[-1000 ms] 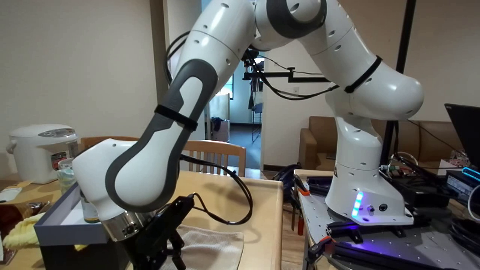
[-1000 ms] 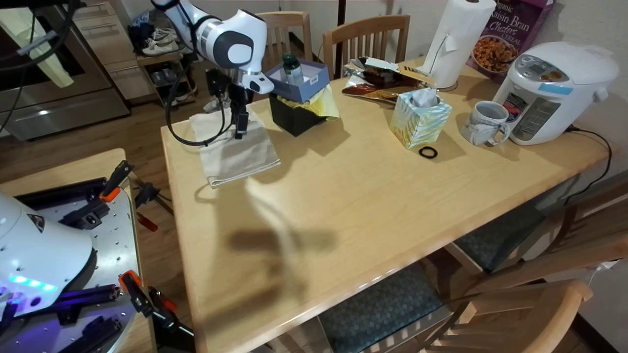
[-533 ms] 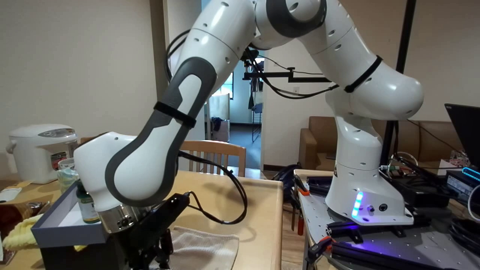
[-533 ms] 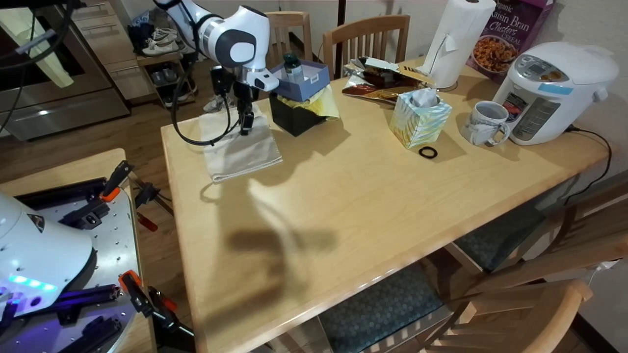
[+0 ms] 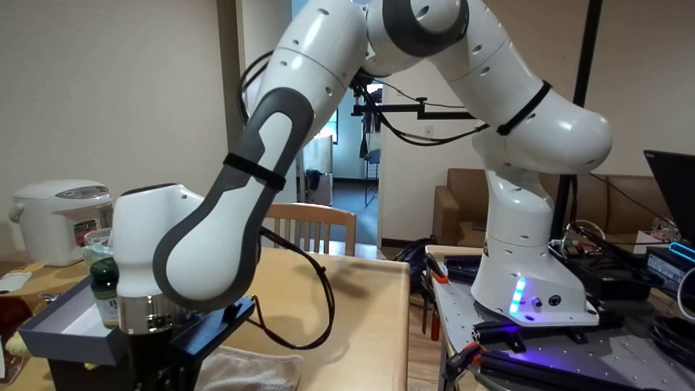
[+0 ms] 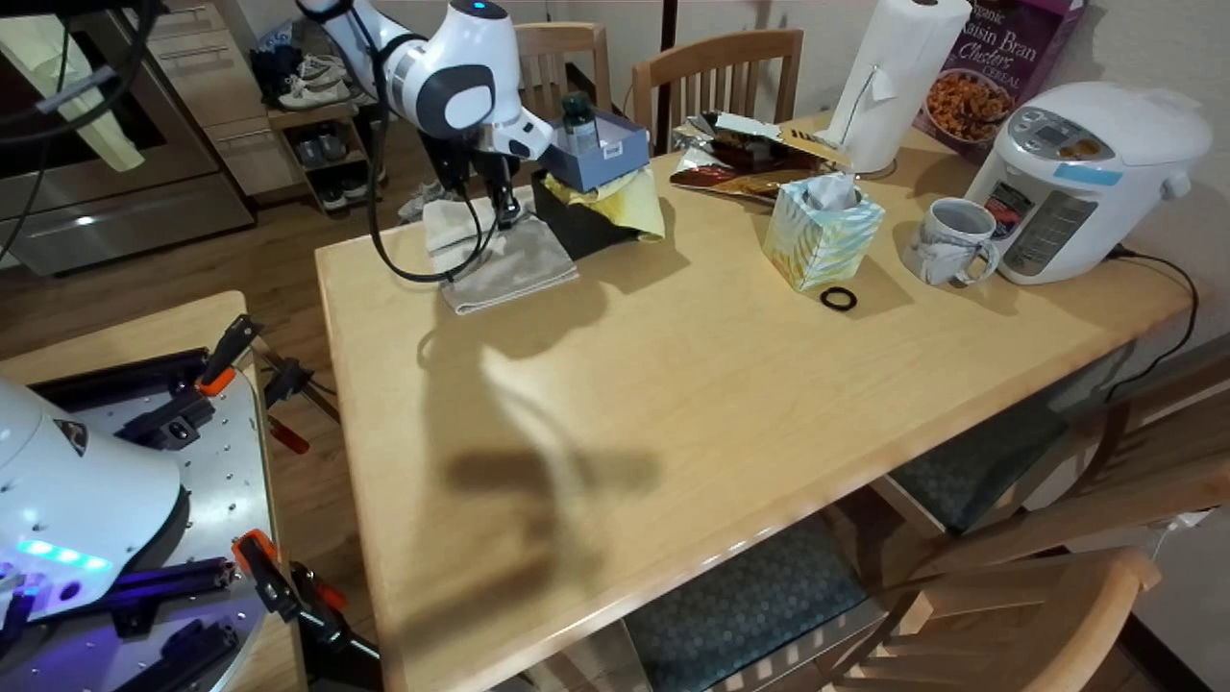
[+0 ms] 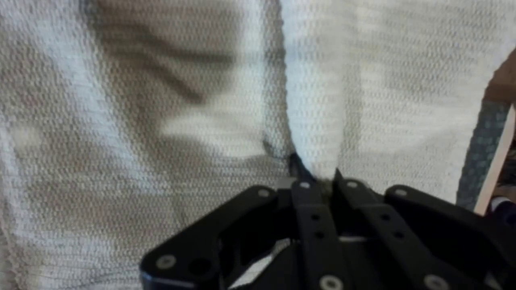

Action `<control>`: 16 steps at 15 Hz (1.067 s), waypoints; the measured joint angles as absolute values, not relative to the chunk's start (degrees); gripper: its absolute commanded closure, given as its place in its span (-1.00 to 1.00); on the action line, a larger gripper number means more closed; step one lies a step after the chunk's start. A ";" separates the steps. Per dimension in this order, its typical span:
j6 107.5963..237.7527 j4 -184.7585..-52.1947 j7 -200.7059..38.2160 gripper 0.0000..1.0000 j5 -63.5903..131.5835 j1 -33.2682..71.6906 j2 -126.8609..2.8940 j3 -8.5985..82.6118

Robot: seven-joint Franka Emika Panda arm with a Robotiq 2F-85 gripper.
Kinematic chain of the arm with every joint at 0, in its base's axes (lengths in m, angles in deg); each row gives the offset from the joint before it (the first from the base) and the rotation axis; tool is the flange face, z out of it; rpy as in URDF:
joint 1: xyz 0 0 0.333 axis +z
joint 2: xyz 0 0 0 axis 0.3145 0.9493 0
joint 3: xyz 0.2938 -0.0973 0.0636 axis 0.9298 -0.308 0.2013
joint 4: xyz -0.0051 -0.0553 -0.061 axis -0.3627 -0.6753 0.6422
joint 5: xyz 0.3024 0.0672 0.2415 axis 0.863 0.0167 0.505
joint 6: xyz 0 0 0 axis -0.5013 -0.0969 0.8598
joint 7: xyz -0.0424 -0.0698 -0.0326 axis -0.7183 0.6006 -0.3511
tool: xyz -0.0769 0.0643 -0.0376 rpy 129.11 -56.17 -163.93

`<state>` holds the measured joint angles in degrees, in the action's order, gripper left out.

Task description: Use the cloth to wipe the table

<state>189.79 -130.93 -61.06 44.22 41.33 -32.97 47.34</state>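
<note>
White-grey cloth (image 6: 524, 267), rumpled; judged light, limp, hard to damage. Claw (image 7: 325, 183) clamped on raised fold, probably best hold for dragging across worktop (image 6: 730, 384).

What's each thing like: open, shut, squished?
Pale grey woven cloth: rumpled, pinched
Black two-fingered claw: shut on the cloth
Blue-grey rectangular box: open
White rounded water boiler: shut
Patterned cardboard tissue box: open, tissue poking out
White paper towel roll: upright
Grey marbled mug: upright
</note>
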 measured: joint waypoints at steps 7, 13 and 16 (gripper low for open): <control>200.47 -134.62 -73.92 0.96 52.68 28.88 -31.04 59.69; 205.08 -140.54 -79.30 0.96 58.03 16.25 -29.99 69.74; 205.06 -142.04 -79.93 0.96 58.08 12.88 -29.88 71.66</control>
<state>205.06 -142.04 -79.93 58.08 12.88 -29.88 71.66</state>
